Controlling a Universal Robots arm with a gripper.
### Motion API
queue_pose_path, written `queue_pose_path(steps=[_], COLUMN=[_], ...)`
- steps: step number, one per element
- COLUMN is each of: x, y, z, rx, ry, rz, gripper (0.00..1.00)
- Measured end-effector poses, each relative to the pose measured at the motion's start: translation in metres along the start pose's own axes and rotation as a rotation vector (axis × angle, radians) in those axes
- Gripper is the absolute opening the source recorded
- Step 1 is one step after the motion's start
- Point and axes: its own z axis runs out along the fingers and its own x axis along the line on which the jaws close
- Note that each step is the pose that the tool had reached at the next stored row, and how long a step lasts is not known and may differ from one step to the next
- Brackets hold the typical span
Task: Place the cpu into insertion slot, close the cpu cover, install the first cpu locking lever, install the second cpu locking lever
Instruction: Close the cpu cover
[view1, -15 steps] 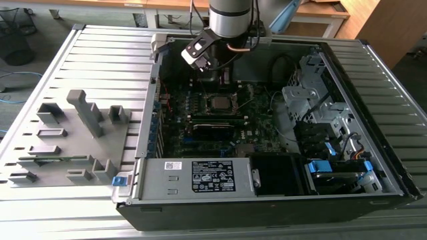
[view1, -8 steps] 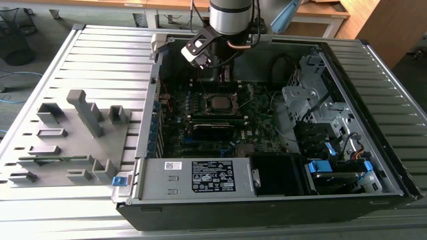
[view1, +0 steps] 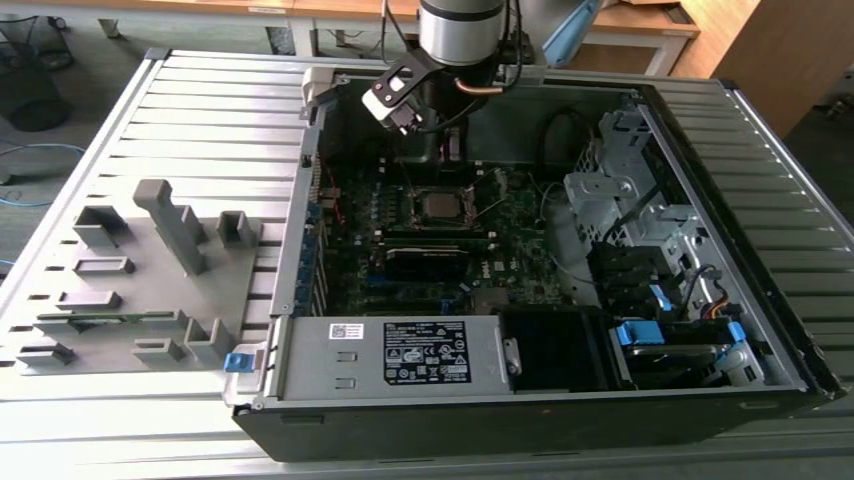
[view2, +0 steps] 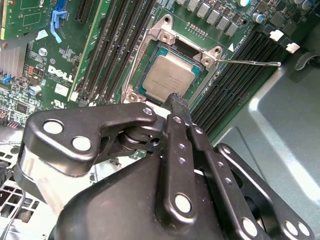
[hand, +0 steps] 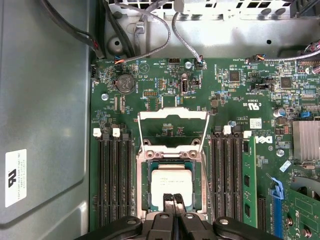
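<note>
- Second wrist view showed my gripper (view2: 176, 100) as riveted black metal links. Their lower parts were cut off by the picture's edge, and they blocked much of the board beneath.
- My fingers (hand: 169, 207) were slim dark bars pressed together at the tips, with nothing seen between them.
- The cpu (hand: 170, 186), a flat square with a dull silver-grey top, lay in the insertion slot (hand: 146, 185). The slot's dark recess showed as a narrow border round the chip.
- In both wrist views my fingertips covered the chip's near edge, so I could not tell whether they touched it.
- The cpu cover (hand: 173, 114), a thin silver-grey metal frame with a large square opening, stood swung up off the slot on its hinge. Green board showed through the opening.
- A thin wire locking lever (view2: 250, 63) stuck out sideways over the long black memory slots (view2: 235, 80), lifted away from the socket.
- In the exterior view my arm reached down into the open computer case (view1: 534, 430), and the tool's tips were lost against the dark interior.
- The case sat on a ribbed grey metal table (view1: 200, 110), beside a grey fixture block (view1: 134, 260) with upright pegs.
</note>
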Motion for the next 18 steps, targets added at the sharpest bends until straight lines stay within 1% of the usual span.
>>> queue_pose_path(steps=[4,11,18], x=[0.0,0.0,0.0], y=[0.0,0.0004,0.0014], z=[-0.001,-0.0068,-0.007], rx=[0.0003,0.0,0.0002], ry=[-0.0005,-0.0001,-0.0002], rz=[0.0,0.0,0.0], gripper=[0.11,0.11,0.11])
